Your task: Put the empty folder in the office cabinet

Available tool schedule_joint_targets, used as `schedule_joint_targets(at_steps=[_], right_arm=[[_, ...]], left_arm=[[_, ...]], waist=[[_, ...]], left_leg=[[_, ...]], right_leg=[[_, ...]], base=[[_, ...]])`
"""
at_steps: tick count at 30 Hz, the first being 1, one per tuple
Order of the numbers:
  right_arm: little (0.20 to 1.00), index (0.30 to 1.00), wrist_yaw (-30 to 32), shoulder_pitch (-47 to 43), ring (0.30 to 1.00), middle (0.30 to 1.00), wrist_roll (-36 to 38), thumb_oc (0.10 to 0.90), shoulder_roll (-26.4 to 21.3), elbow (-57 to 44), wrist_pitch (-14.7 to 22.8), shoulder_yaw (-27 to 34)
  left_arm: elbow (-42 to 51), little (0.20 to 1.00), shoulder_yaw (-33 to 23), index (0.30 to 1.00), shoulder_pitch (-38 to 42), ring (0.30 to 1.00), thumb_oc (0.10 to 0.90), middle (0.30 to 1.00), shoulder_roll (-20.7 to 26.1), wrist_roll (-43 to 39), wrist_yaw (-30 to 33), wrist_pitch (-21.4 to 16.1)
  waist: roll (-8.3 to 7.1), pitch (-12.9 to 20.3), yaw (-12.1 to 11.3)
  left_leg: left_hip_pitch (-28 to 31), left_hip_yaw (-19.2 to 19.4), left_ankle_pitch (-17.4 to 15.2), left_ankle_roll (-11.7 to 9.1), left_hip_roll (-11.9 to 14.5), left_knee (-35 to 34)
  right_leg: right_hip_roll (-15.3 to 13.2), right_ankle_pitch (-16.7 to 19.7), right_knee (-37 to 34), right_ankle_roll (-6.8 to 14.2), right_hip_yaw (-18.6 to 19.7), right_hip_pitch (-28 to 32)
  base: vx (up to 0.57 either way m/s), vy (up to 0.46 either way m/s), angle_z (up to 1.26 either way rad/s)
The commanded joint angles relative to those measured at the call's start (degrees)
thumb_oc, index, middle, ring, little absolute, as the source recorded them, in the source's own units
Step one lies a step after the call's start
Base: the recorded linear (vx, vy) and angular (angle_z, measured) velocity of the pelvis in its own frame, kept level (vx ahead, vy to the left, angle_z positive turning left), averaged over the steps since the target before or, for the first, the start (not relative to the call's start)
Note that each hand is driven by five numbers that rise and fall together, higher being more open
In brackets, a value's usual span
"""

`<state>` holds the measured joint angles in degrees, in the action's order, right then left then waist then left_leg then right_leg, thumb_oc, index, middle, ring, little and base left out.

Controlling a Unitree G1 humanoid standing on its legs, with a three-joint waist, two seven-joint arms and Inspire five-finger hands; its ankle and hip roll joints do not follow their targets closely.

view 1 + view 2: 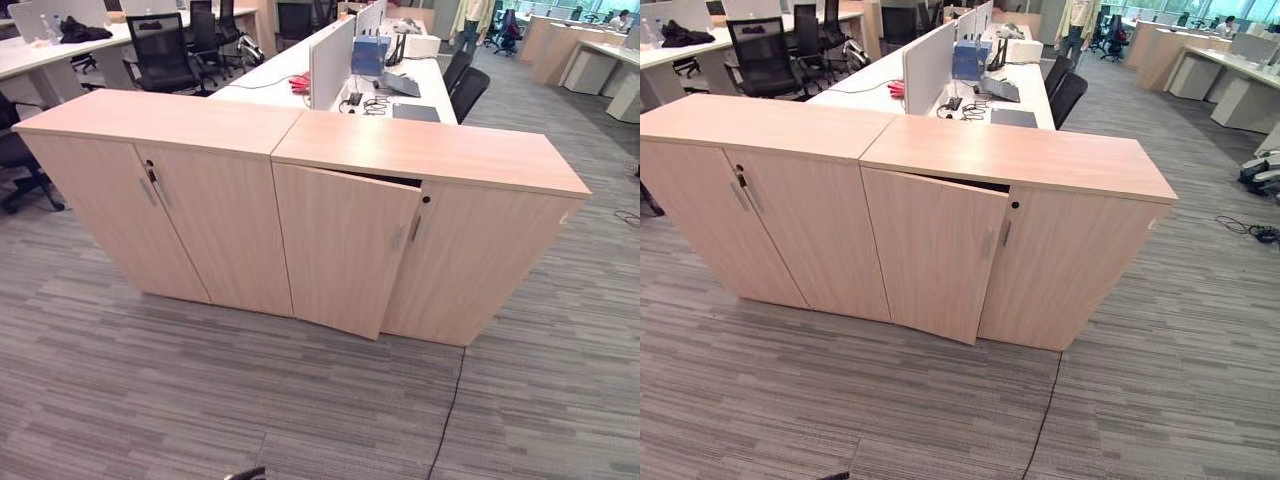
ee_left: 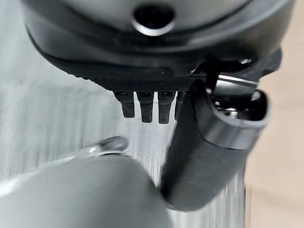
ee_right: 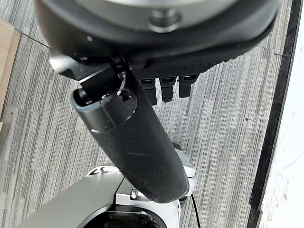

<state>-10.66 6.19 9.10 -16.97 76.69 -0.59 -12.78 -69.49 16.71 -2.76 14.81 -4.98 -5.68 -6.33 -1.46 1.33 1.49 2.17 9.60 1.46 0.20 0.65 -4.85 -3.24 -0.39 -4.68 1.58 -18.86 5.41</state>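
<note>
A low wooden office cabinet (image 1: 430, 152) stands on the carpet ahead, at the right of a pair. Its left door (image 1: 345, 250) hangs ajar, the free edge swung out toward me, with a dark gap under the top; its right door (image 1: 470, 265) is closed. My left hand (image 2: 209, 142) hangs over the carpet with straight fingers (image 2: 145, 105) and holds nothing. My right hand (image 3: 135, 142) also points down at the carpet, its fingers (image 3: 166, 89) relaxed and empty.
A second cabinet (image 1: 160, 122) with both doors closed adjoins on the left. Behind them run white desks (image 1: 290, 70) with a partition, clutter and black chairs (image 1: 160, 50). A person (image 1: 470, 20) stands far back. Grey carpet (image 1: 200, 400) stretches before the cabinets.
</note>
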Motion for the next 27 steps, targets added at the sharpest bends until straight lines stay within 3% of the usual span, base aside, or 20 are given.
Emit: schedule_joint_targets(at_steps=[1,27], right_arm=[[0.900,0.900,-0.4,-3.6,0.900,0.900,-0.6,0.800,1.1,1.8,1.1,-2.1],[0.900,0.900,0.1,-4.0,0.900,0.900,-2.5,0.800,2.0,2.4,0.4,-3.2]], left_arm=[[-3.0,0.900,-1.0,0.900,1.4,0.900,0.800,0.900,-1.4,2.6,-1.6,-0.4],[-6.5,0.900,-1.8,0.900,2.6,0.900,0.800,0.900,-2.9,2.8,-1.6,1.2]], waist=[[-0.69,0.8,0.7],[-0.18,1.1,1.2]], left_leg=[[0.6,0.5,-4.1,-0.2,-0.9,-0.2],[1.2,1.0,-4.7,0.0,-0.9,-0.2]], right_leg=[[-0.9,0.1,-0.3,3.4,-0.3,-2.1],[-0.8,-0.3,-0.3,3.4,0.4,-1.8]], base=[[0.00,0.013,-0.23],[0.00,0.002,-0.02]])
